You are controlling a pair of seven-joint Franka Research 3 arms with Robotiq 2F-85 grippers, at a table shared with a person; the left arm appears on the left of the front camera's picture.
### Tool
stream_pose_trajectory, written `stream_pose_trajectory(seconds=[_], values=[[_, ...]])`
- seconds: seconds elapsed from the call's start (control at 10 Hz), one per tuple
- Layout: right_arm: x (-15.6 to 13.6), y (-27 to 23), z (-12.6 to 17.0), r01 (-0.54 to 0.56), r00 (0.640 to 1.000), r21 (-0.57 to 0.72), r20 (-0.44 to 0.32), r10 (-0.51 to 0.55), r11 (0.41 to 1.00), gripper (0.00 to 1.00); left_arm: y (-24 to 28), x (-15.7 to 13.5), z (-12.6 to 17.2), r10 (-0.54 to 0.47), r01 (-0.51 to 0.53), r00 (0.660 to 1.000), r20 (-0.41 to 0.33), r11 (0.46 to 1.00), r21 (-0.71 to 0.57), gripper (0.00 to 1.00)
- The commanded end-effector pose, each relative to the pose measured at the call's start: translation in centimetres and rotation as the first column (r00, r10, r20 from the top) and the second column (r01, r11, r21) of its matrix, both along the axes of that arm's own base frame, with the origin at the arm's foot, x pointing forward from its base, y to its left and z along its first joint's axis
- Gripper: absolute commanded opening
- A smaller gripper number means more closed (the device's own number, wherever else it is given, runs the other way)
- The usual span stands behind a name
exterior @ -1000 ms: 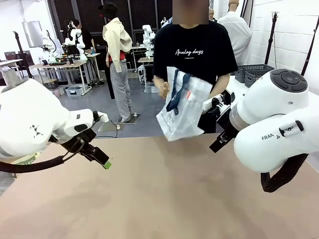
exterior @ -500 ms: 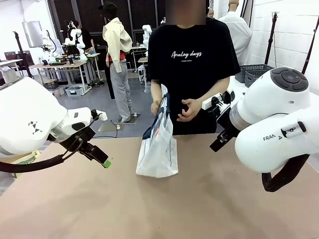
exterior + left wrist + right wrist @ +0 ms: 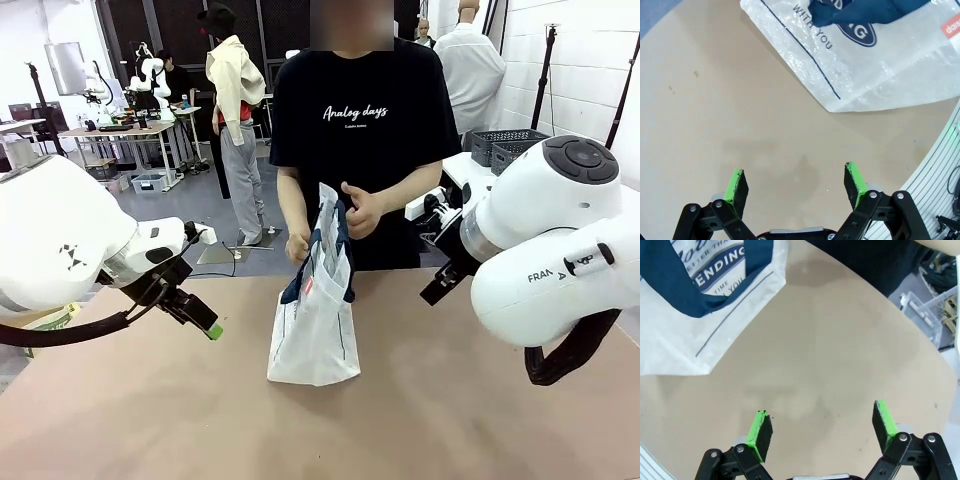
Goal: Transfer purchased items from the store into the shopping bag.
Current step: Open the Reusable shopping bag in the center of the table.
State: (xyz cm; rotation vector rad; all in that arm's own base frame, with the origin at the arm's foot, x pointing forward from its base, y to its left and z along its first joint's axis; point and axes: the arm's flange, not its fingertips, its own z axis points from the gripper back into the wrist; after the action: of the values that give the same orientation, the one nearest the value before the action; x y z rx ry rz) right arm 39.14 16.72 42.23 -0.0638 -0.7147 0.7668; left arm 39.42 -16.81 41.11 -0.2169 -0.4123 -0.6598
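The shopping bag (image 3: 315, 325), whitish plastic with navy handles, stands on the brown table near its far middle. A person across the table holds its top with both hands (image 3: 352, 210). My left gripper (image 3: 796, 180) hovers open over bare table, to the left of the bag (image 3: 880, 75); one green fingertip (image 3: 213, 331) also appears in the front view. My right gripper (image 3: 822, 422) hangs open above bare table, with the bag (image 3: 695, 305) ahead of it to one side. Nothing sits between either pair of fingers. The store and the purchased items are out of view.
Bare brown tabletop (image 3: 330, 430) stretches in front of the bag and on both sides. The bulky white right arm (image 3: 545, 250) stands at the right. Two dark slotted baskets (image 3: 510, 145) rest on a white table behind it.
The person has brought the bag down from chest height and set it on the table, moving slightly left. Both arms have stayed still with fingers open.
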Motion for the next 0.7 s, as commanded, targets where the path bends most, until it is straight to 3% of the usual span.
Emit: stream_pose_trajectory(seconds=[0.0,0.2,0.6], values=[[0.1,0.1,1.4,-0.065,0.994,0.083,-0.082,0.072,0.994,1.00,0.2,0.4,2.1,-0.030,0.028,0.996,-0.087,0.999,-0.016,1.00],[0.4,0.1,2.5,-0.066,0.981,0.151,-0.171,0.092,0.986,1.00,0.9,1.1,4.2,-0.060,0.048,0.986,-0.158,0.996,-0.077,1.00],[-0.2,0.2,8.1,-0.085,0.971,0.174,-0.205,0.120,0.981,1.00,0.3,1.9,10.1,-0.148,0.133,0.958,-0.245,0.988,-0.077,1.00]])
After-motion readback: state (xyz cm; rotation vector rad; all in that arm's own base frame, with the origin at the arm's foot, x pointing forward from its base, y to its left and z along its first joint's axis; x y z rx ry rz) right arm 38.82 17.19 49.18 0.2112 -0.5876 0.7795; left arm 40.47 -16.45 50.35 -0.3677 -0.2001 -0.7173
